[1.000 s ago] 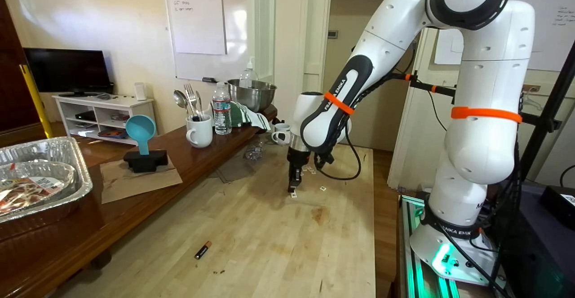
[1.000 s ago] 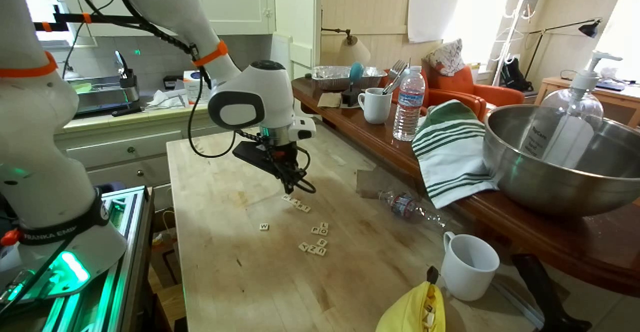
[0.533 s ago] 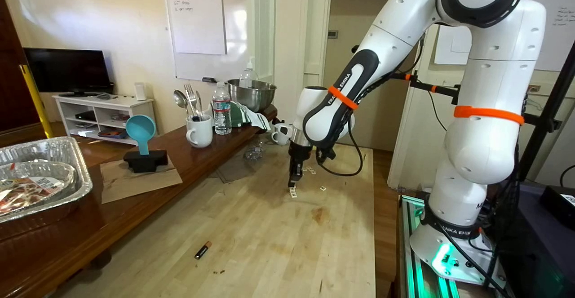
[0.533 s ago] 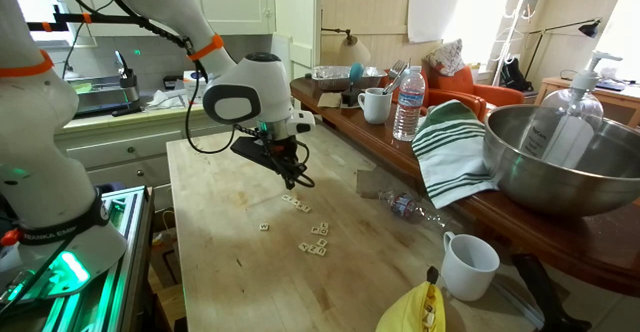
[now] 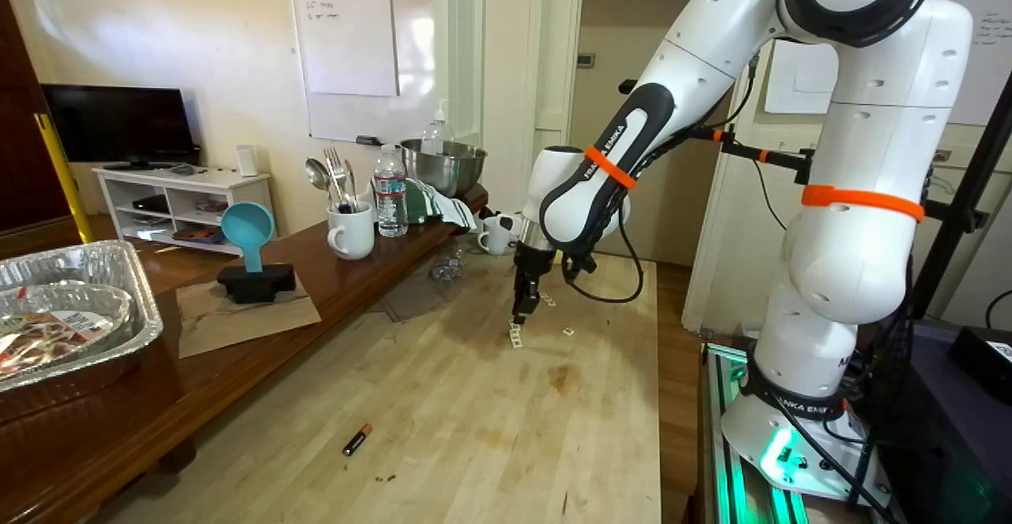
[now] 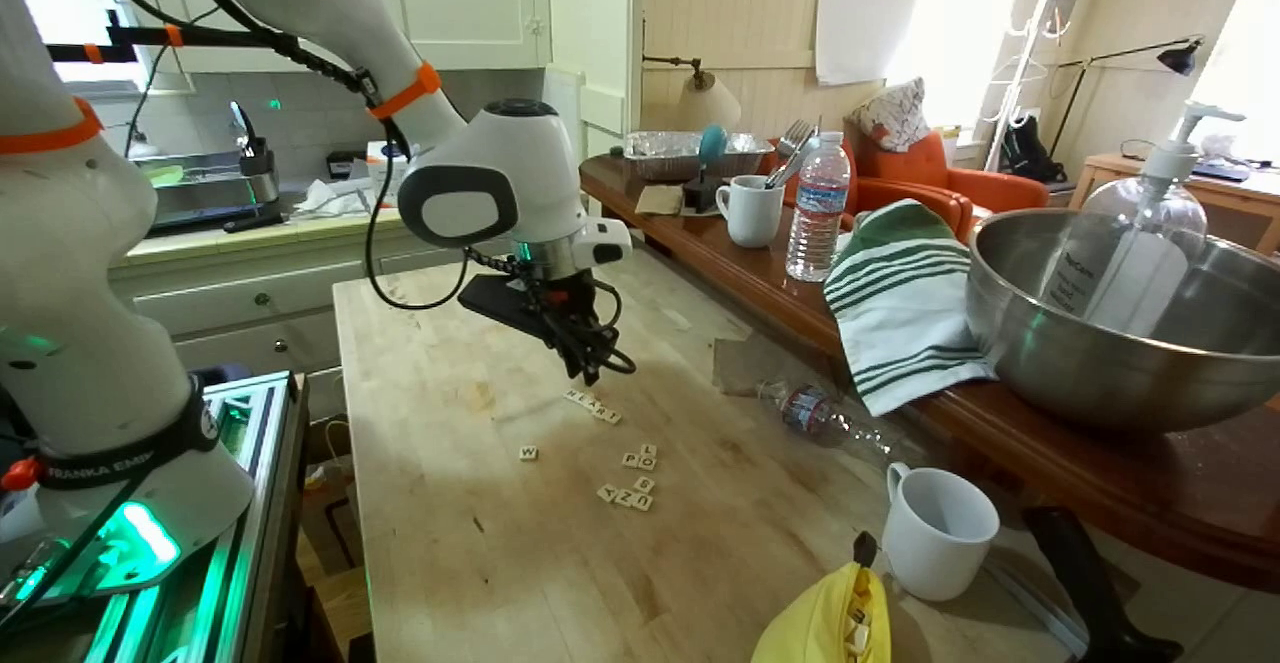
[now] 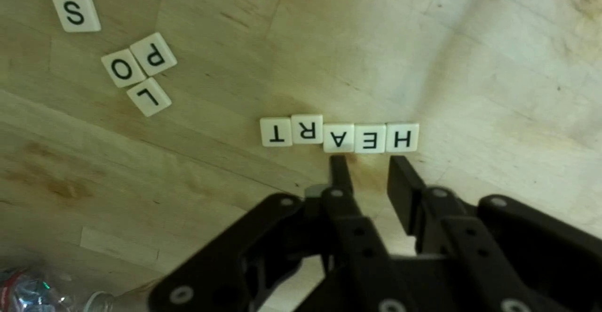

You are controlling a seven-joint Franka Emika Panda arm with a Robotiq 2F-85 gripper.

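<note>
Gripper (image 7: 368,171) empty, jaws apart near HEART tiles (image 7: 338,138); row seems complete, though slightly stepped; other tiles (image 7: 123,68) lie scattered, apparently unused.

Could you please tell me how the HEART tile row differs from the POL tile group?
The HEART row has five tiles, the POL group three. The HEART row runs nearly straight; the POL group turns a corner. The HEART row lies nearer the open gripper, the POL group farther off. Both have pale tiles with black letters, face up.
</note>
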